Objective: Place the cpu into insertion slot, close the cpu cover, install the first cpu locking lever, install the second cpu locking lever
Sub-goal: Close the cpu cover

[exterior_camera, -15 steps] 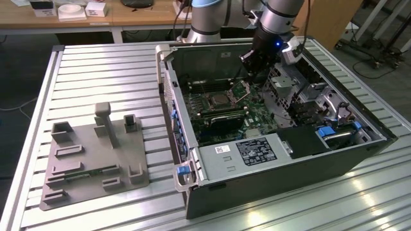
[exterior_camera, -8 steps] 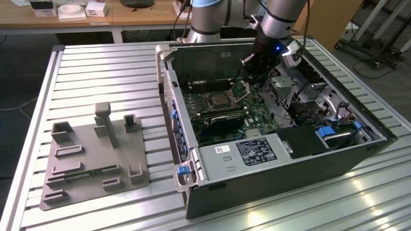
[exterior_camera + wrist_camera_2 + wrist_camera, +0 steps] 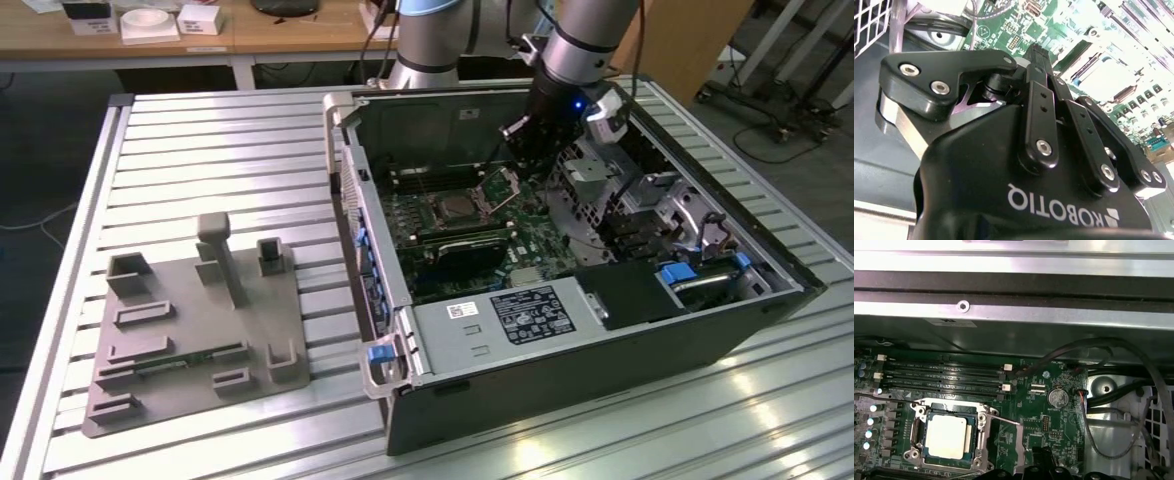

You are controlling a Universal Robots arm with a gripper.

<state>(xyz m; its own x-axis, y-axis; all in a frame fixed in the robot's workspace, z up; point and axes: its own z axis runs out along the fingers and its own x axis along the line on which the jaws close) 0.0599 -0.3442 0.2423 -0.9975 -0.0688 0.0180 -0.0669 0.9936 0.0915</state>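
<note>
The cpu (image 3: 949, 436) lies flat in the insertion slot (image 3: 918, 432) on the green board; its pale metal top shows in the first wrist view. It also shows in the exterior view, cpu (image 3: 454, 207). The cpu cover (image 3: 1005, 440) is swung open to one side of the slot, and in the exterior view this cpu cover (image 3: 506, 186) stands tilted up. My gripper (image 3: 1036, 50) is shut with nothing seen between its fingers. Its black tips sit right beside the raised cover's free edge, gripper (image 3: 518, 160).
The open computer case (image 3: 400, 330) lies on a slatted metal table (image 3: 200, 160). Memory slots (image 3: 944, 375), cables (image 3: 1104, 355) and a coin battery (image 3: 1058, 398) surround the socket. A grey fixture plate (image 3: 194, 330) sits at the exterior view's left. The case wall (image 3: 1014, 315) rises close behind.
</note>
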